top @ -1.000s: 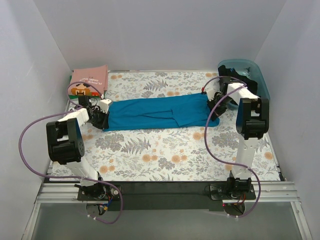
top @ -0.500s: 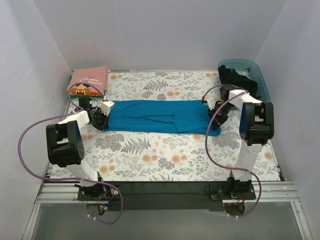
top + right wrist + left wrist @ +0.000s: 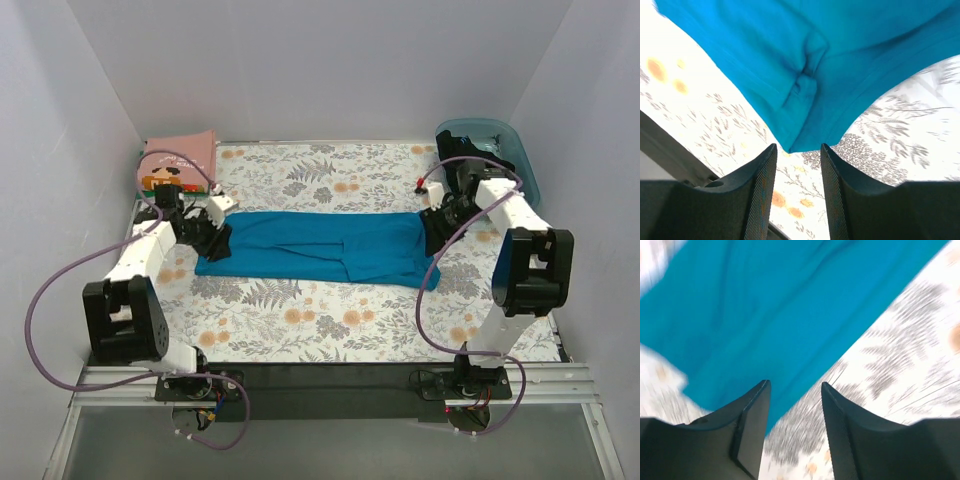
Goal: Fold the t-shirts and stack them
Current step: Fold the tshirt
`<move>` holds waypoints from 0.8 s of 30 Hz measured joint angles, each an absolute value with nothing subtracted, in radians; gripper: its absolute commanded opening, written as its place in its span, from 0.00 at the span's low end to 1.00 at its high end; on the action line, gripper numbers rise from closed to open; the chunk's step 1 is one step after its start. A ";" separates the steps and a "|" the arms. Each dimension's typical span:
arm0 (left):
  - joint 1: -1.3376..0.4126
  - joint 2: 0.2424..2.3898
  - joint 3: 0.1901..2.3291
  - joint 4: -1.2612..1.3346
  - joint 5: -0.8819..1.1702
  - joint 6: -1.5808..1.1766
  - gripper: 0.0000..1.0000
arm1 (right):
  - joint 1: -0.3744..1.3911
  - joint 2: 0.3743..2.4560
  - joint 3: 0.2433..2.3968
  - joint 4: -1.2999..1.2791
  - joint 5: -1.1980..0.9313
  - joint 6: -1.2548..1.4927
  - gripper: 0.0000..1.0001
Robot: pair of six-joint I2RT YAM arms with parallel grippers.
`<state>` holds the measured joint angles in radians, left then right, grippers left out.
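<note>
Look at the middle of the top view. The teal-blue t-shirt (image 3: 310, 245) lies flat on the flowery table cover (image 3: 330, 330). It is a long strip that runs from the left of the picture to the right, and the right end dips a little lower.

Your left gripper (image 3: 213, 240) sits at the left end of the strip. Your right gripper (image 3: 437, 222) sits at the right end. So each arm has its own end, and the long line of the shirt runs right between the two grippers.

In the left wrist view, the jaws are a little apart. The blue cloth fills the upper left of the frame, and its edge comes down into the gap. In the right wrist view, the jaws are a little apart too. A corner of the shirt points at the gap and stops just at the fingertips. Neither one looks like it is pinching the cloth.

The pink t-shirt (image 3: 180, 162) lies folded in the upper left corner, close to your left gripper. I think the next fold should bring one end of the strip over to the other end.
</note>
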<state>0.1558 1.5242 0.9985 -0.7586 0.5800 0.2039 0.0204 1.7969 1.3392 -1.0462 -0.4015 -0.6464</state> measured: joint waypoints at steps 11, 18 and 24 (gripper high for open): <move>-0.526 1.411 0.994 -0.345 0.742 -0.262 0.46 | 0.010 1.743 1.297 -1.014 -0.633 -0.466 0.44; -0.679 1.631 0.922 -0.142 0.751 -0.693 0.46 | 0.009 1.774 1.229 -0.934 -0.620 -0.363 0.49; -0.675 1.732 0.901 -0.027 0.751 -0.936 0.48 | 0.009 1.796 1.217 -0.883 -0.601 -0.327 0.47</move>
